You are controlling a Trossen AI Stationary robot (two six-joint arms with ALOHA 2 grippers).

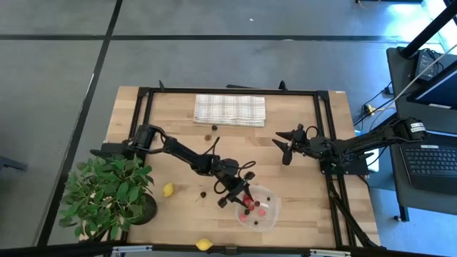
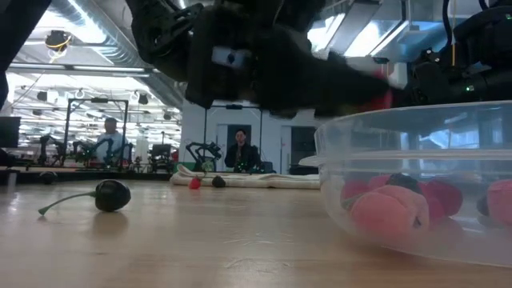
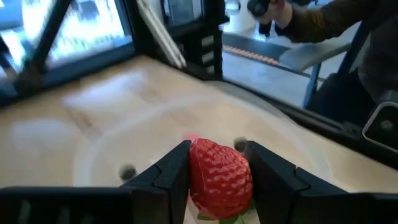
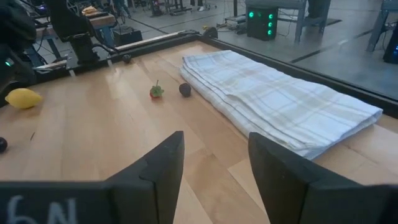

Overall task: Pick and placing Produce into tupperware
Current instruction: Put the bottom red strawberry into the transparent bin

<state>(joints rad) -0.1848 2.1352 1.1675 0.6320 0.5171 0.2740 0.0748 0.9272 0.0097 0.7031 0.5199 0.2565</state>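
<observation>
My left gripper (image 1: 239, 194) hangs over the left rim of the clear tupperware (image 1: 260, 208) near the table's front, shut on a red strawberry (image 3: 219, 177). Several red and dark pieces of produce (image 2: 400, 204) lie in the tupperware. Loose produce rests on the wood: a dark cherry (image 2: 112, 194) with a stem, a yellow lemon (image 1: 168, 190), a second lemon (image 1: 205, 245) at the front edge, and small berries (image 4: 157, 91) beside the cloth. At the table's right, my right gripper (image 1: 285, 146) waits open with nothing between its fingers. My left gripper pinches the strawberry by its two sides (image 3: 198, 180) between its two fingers (image 3: 168, 177). The fingers come slanting down from the table's left. The strawberry is lifted clear above the tupperware, its green cap end toward the back of the fingers.
A folded checked cloth (image 1: 229, 110) lies at the far edge. A leafy potted plant (image 1: 111, 196) stands at the near left corner. A black frame (image 1: 325, 135) runs along the table's sides. People sit in the room beyond the table.
</observation>
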